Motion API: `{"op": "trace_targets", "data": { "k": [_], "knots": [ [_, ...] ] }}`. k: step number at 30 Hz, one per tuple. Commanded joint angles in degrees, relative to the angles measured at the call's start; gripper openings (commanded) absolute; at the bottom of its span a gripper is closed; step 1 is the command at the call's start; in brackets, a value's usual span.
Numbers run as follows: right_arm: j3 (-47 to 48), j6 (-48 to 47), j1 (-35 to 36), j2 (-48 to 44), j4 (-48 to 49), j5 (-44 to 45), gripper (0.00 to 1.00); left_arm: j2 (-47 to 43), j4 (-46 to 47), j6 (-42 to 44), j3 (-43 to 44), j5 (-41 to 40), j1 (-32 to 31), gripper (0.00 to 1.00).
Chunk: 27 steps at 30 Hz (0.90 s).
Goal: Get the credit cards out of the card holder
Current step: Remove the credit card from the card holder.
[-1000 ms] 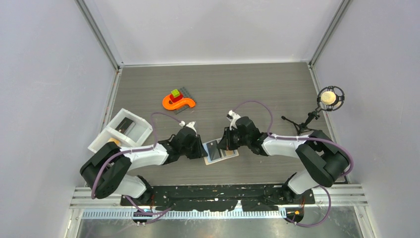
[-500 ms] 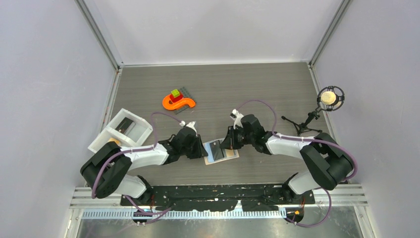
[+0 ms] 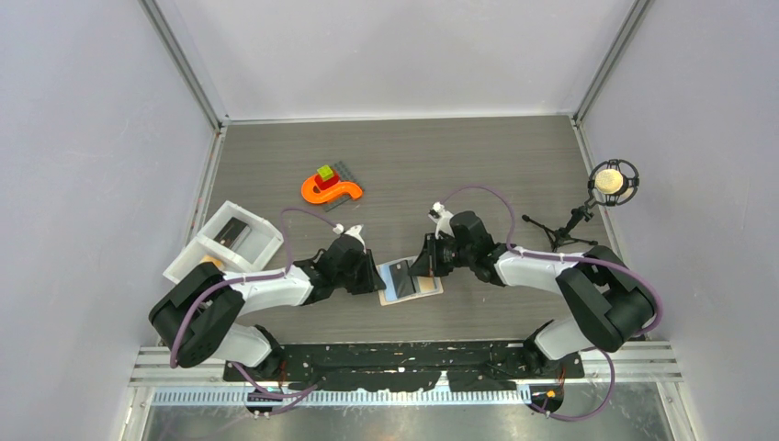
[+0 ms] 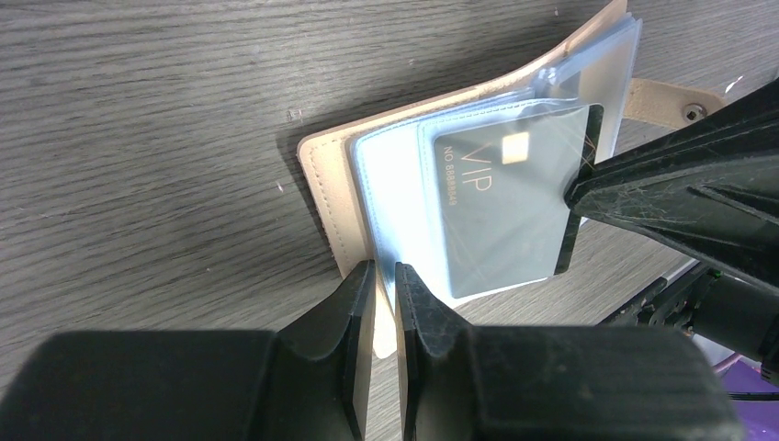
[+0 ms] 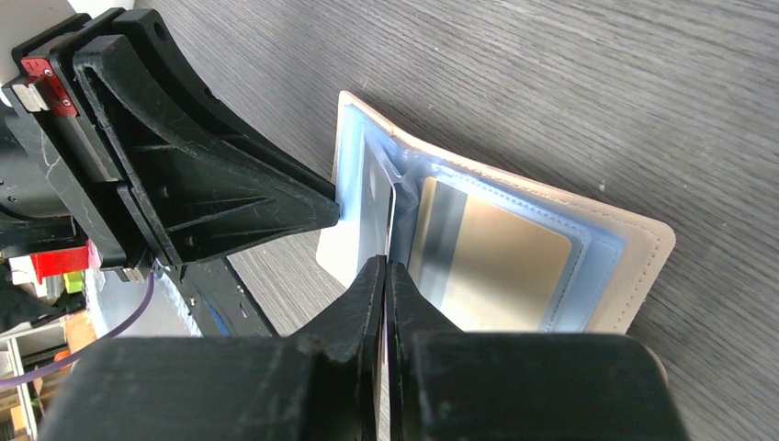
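Here's the grey wood-grain table (image 3: 459, 156), and both arms reach in toward its near middle, left arm (image 3: 266, 289) and right arm (image 3: 542, 271), tips almost nose to nose. Off at the left edge sits a white tray (image 3: 266, 241) with something dark in its far compartment; I can't tell what it is. On the right stands a microphone (image 3: 613, 181) on a little black tripod. Toward the back left lies an orange S-shaped toy (image 3: 333, 191) with red and green blocks on top. Now the action: the holder (image 3: 418, 292) lies open and flat on the table between the two claws, beige cover down, pale blue sleeves up. The left gripper (image 4: 384, 276) has its fingers pressed nearly together on the holder's near edge, a pale sliver of sleeve caught between them. Opposite it, the right gripper (image 5: 386, 266) is pinched tight on the dark card (image 4: 510, 207), biting its far edge. That card, grey with "VIP" in gold letters, lies mostly under the clear sleeve, with one bare black strip showing at the side the right claw holds. From the right wrist a gold card (image 5: 496, 262) shows tucked fully inside the next sleeve, just beside the pinched one. The snap tab (image 4: 666, 101) pokes out flat from the holder's far side.
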Motion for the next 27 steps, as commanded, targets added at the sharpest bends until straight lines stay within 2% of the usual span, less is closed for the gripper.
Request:
{"op": "trace_targets", "data": {
  "k": [1,3,4,5,6,8,16,18,19,21,27],
  "knots": [
    [-0.41,1.58,-0.96,0.12,4.07,-2.08,0.05,2.65,-5.44,1.83,-2.14,-3.83,0.12,0.17],
    [-0.41,1.89,-1.14,0.49,4.49,-2.48,0.05,2.56,-5.46,1.81,-2.15,-3.81,0.12,0.17],
    [-0.36,2.04,-1.14,0.56,4.52,-2.59,0.08,2.48,-5.47,1.88,-2.15,-3.87,0.12,0.17],
    [-0.36,2.08,-1.21,0.66,4.55,-2.59,0.16,2.54,-5.48,1.89,-2.15,-3.87,0.12,0.17],
    [-0.38,2.06,-1.22,0.64,4.58,-2.71,0.18,2.53,-5.48,1.89,-2.15,-3.88,0.12,0.17],
    [-0.39,2.11,-1.23,0.70,4.48,-2.61,0.06,2.58,-5.46,1.80,-2.16,-3.86,0.12,0.17],
    [-0.26,1.58,-1.49,0.31,3.54,-2.08,0.05,2.64,-5.43,1.97,-1.94,-3.80,0.12,0.17],
    [0.34,0.81,-1.50,0.47,2.64,-2.59,0.15,2.89,-5.44,2.06,-1.71,-3.53,0.12,0.17],
    [0.62,0.56,-1.50,0.55,2.04,-2.66,0.24,3.06,-5.42,2.06,-1.63,-3.38,0.08,0.17],
    [0.81,0.32,-1.50,0.81,1.21,-2.13,0.30,3.19,-5.46,2.06,-1.53,-3.27,0.12,0.17],
    [0.99,0.69,-1.33,3.28,1.53,-1.48,0.31,3.56,-5.48,2.06,-1.27,-2.87,0.12,0.17]
  ]
}}
